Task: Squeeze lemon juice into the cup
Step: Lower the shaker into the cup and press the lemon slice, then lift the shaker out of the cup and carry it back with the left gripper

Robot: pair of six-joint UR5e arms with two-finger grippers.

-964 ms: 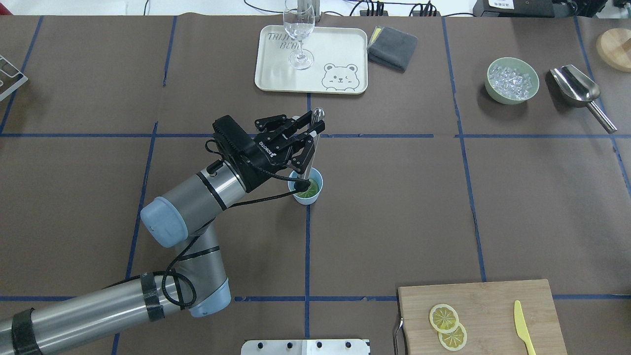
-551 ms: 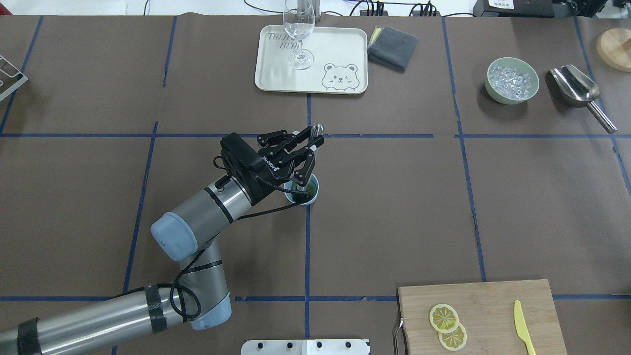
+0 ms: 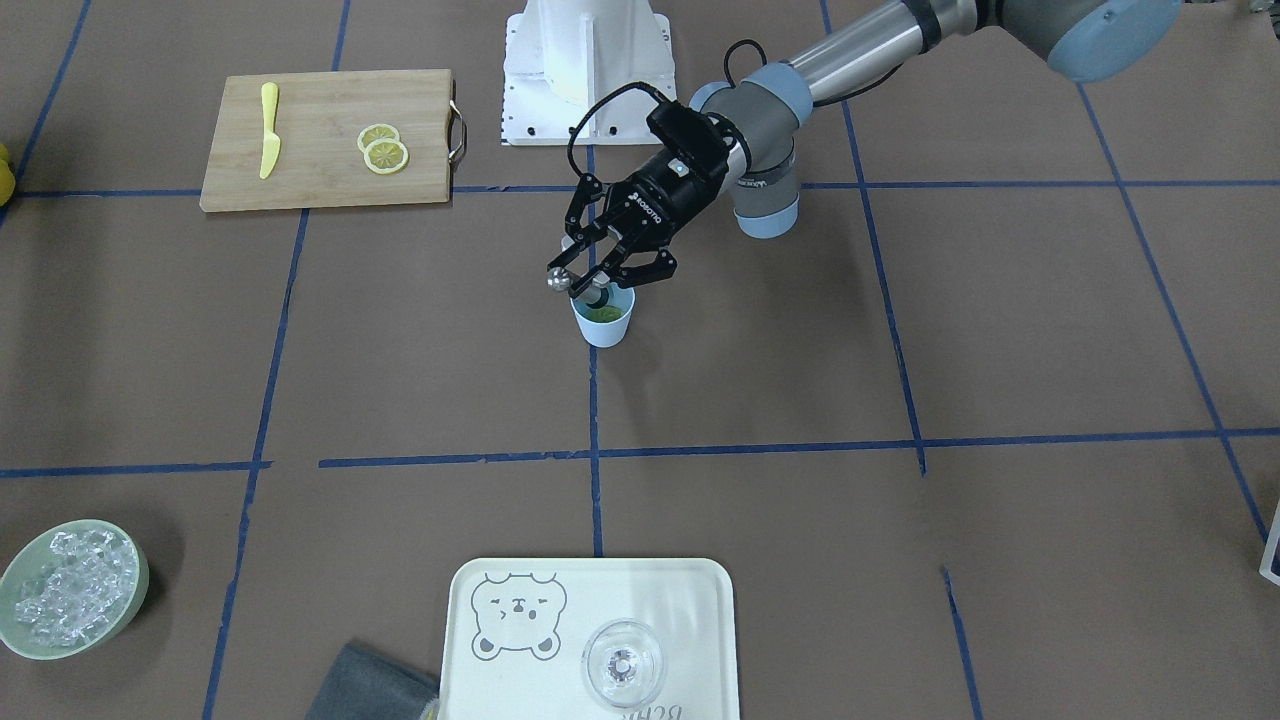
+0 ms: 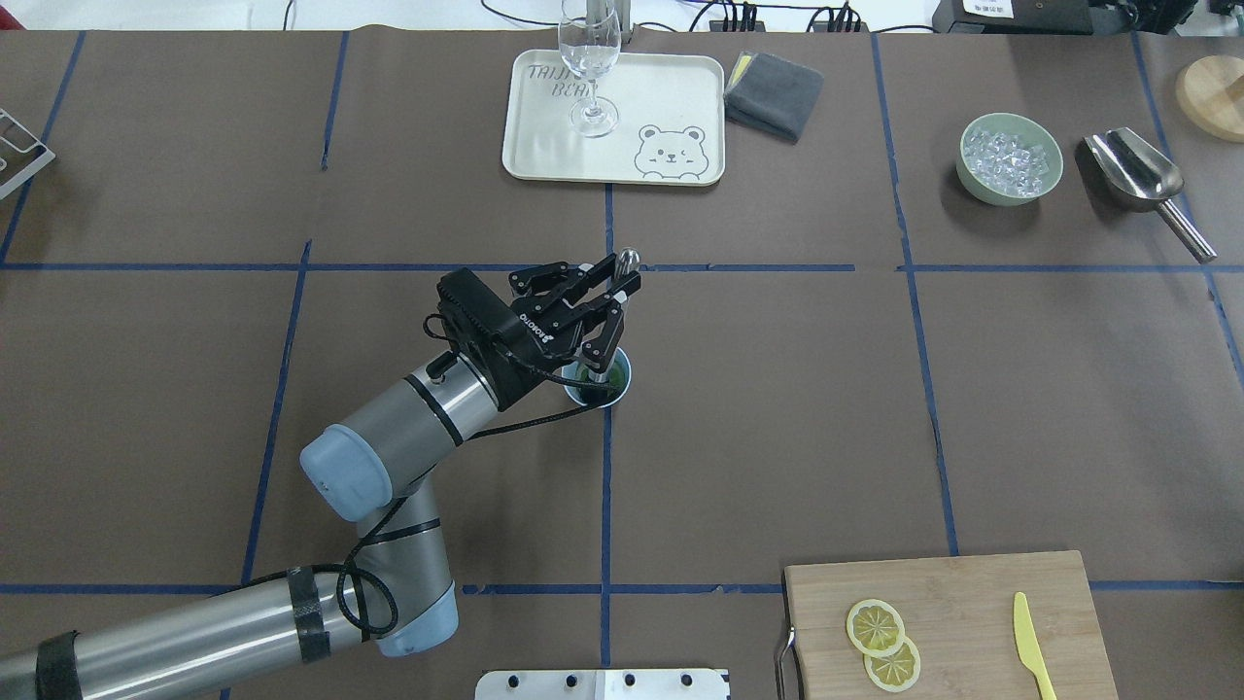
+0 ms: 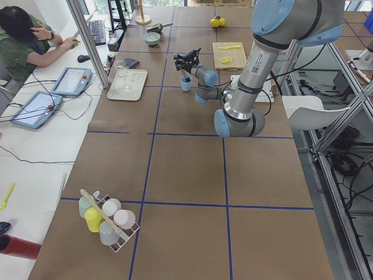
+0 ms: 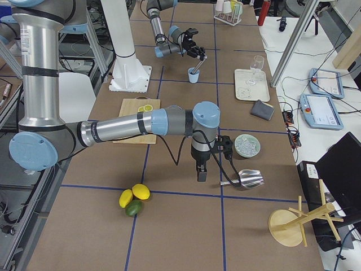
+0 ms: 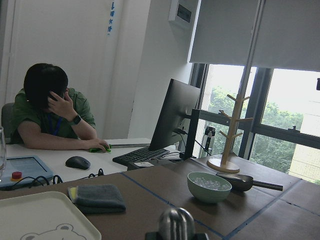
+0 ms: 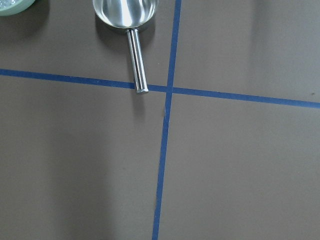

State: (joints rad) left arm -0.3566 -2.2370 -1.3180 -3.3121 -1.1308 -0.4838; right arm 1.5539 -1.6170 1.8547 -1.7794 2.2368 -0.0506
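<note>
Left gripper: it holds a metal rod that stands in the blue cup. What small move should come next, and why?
Probably raise the left gripper straight up until the metal rod clears the cup. The rod's lower end sits in the cup's green contents, while both lemon slices lie on the cutting board; the mouth should be free first.

Your table views are bright and even, soft shadows by the ice bowl (image 4: 1011,198); in your left wrist view the windows (image 7: 285,115) glare and the steel muddler (image 7: 176,222) blurs
</note>
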